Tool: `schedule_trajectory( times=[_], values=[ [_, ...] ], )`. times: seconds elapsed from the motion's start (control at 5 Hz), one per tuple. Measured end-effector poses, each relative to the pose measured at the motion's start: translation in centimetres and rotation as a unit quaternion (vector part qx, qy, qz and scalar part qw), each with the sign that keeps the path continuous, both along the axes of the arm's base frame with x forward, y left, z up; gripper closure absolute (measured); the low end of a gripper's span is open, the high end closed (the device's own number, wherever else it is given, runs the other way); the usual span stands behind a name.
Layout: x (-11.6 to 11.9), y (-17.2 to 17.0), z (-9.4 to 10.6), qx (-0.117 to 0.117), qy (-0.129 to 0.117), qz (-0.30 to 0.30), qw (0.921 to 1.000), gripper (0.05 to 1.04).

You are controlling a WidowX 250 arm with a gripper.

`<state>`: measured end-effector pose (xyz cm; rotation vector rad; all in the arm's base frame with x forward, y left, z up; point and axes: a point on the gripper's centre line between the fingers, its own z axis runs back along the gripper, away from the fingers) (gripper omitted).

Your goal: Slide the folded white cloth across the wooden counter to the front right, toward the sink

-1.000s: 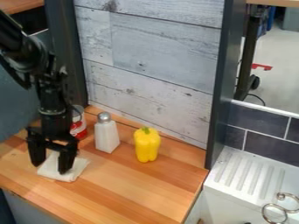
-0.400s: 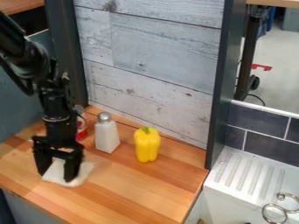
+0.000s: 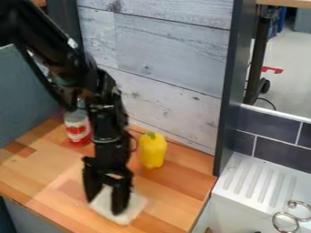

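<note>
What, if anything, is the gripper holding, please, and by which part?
Nothing appears gripped: the gripper has its fingers apart, tips down at the cloth.

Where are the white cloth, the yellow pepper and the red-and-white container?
White cloth (image 3: pixel 104 202): camera view, on its flat top, between the hand's fingers.
Yellow pepper (image 3: pixel 153 150): camera view, on the middle of its side.
Red-and-white container (image 3: pixel 77 130): camera view, on the front of its body.

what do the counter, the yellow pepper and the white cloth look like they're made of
Counter: wood with a smooth finish, from its grain and joined strips. Yellow pepper: smooth, perhaps plastic, though it could be real. White cloth: probably soft fabric, given its flat, matte look.
</note>
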<state>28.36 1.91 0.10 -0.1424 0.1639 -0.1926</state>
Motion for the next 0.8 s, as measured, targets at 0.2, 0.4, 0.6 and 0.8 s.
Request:
schedule_trajectory(
  times=[0.2,0.4,0.6,0.8],
  values=[
    [0.4,-2.2,-0.1,-0.009,0.004,-0.028,0.9996,0.081],
    [0.4,-2.7,-0.1,-0.002,0.005,-0.024,0.9997,0.081],
    [-0.8,-2.2,0.3,0.021,0.023,-0.005,0.9995,0.082],
    [-1.0,-1.2,3.2,0.054,0.007,0.025,0.9982,0.083]
  ],
)
